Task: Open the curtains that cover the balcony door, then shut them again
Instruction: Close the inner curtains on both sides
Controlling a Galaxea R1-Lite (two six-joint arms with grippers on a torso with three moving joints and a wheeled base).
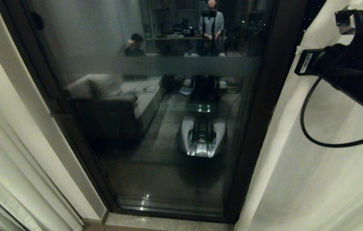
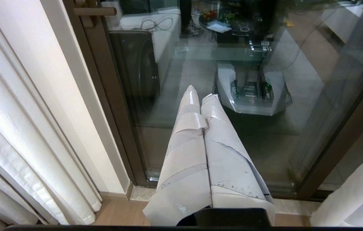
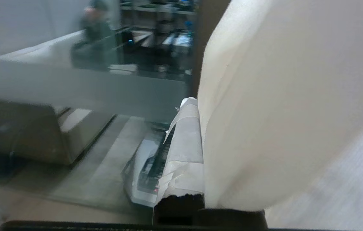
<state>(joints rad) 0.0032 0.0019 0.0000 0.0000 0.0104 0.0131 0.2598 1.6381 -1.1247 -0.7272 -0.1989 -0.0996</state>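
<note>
The curtains (image 1: 313, 154) hang parted to either side of the balcony door (image 1: 156, 128), whose glass is fully bared, so the closing half looks to be in hand. The right claw (image 3: 197, 134), up beside the door's right frame, seems pinched shut on the right panel's edge, though the fabric hides one finger; next it must draw that edge across the glass. The left claw (image 2: 202, 106) hangs shut and empty before the door.

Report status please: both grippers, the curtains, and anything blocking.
Left gripper shut, empty, parked facing balcony door. Right gripper shut on right curtain edge. Curtains apart, glass exposed. No obstruction seen.
</note>
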